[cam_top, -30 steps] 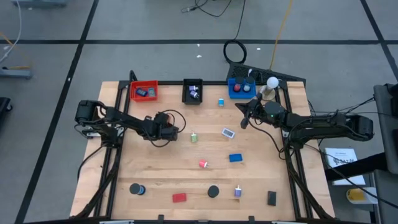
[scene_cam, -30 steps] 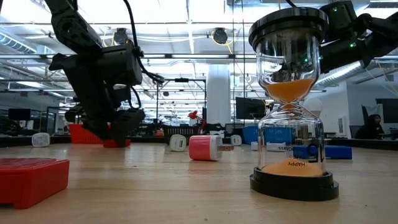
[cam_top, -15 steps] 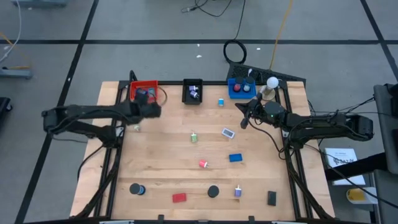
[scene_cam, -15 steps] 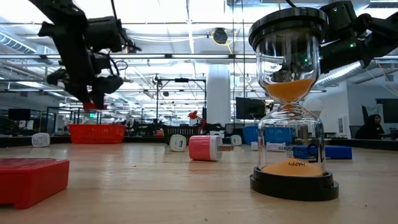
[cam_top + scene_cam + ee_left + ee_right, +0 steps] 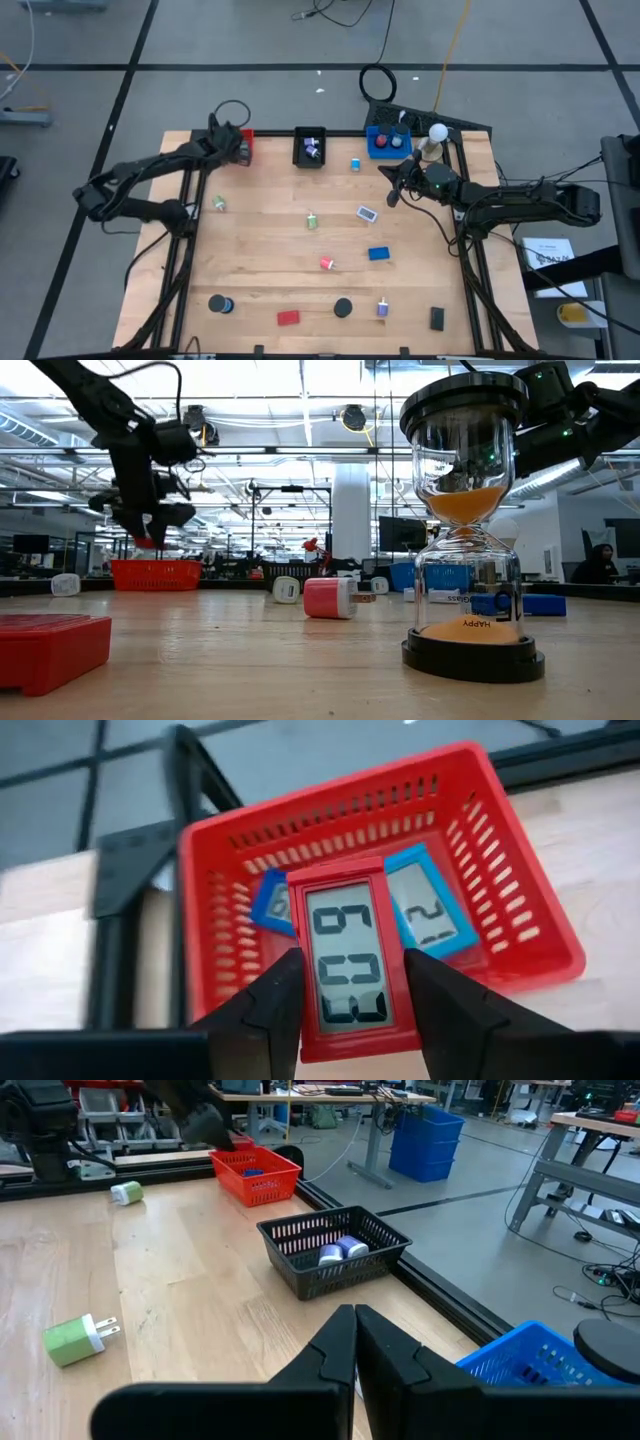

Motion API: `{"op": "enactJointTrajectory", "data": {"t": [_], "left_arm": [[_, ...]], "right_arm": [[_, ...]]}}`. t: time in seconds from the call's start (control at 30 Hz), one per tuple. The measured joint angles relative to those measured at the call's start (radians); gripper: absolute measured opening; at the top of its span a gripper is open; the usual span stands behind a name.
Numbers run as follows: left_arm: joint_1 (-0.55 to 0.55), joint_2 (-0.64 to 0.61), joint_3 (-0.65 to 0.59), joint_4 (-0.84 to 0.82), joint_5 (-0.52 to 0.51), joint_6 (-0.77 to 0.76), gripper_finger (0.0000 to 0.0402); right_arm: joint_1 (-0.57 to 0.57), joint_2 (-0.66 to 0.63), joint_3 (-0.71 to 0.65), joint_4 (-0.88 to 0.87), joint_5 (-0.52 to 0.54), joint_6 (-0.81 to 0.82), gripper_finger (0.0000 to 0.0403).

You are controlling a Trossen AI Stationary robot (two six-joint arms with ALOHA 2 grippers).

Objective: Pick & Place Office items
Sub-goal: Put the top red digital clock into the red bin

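Note:
My left gripper (image 5: 350, 1005) is shut on a small red clock (image 5: 348, 960) with a grey digit display. It hangs over the red basket (image 5: 245, 146) at the table's far left, also seen in the low view (image 5: 148, 540). Two blue-framed clocks (image 5: 425, 910) lie in that basket (image 5: 500, 870). My right gripper (image 5: 355, 1335) is shut and holds nothing, hovering at the far right (image 5: 393, 186) near the blue basket (image 5: 388, 143). Loose items lie on the wood: a green plug (image 5: 312, 221), a blue block (image 5: 378, 254), a red block (image 5: 288, 318). My left gripper pinches the red clock's two long sides (image 5: 300, 982) between its two fingers, toward the clock's near end. The fingers slant down from the table's left and lie along the clock. The clock is lifted clear above the red basket, display up.
A black basket (image 5: 310, 148) stands between the red and blue ones. A white ball lamp (image 5: 436, 133) is by the right arm. An hourglass (image 5: 468, 530) stands close in the low view. Black discs (image 5: 343, 308) and a black block (image 5: 437, 318) lie near the front edge.
My left gripper has swung from the table's middle left toward the far left corner and risen, carrying the red clock. It now hangs over the red basket. Its fingers have stayed shut on the clock.

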Motion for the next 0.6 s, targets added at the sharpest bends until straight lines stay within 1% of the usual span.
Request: {"op": "enactJointTrajectory", "data": {"t": [0.1,0.2,0.6], "left_arm": [[0.046,0.049,0.0,0.084,0.071,0.018,0.0153],[0.066,0.094,0.0,0.17,0.111,0.021,0.0153],[0.071,0.26,0.0,0.355,0.115,-0.003,0.0153]], "right_arm": [[0.0,0.0,0.0,0.0,0.0,-0.002,0.0004],[0.0,0.0,0.0,0.0,0.0,-0.002,0.0004],[0.0,0.0,0.0,0.0,0.0,-0.006,0.0004]]}}
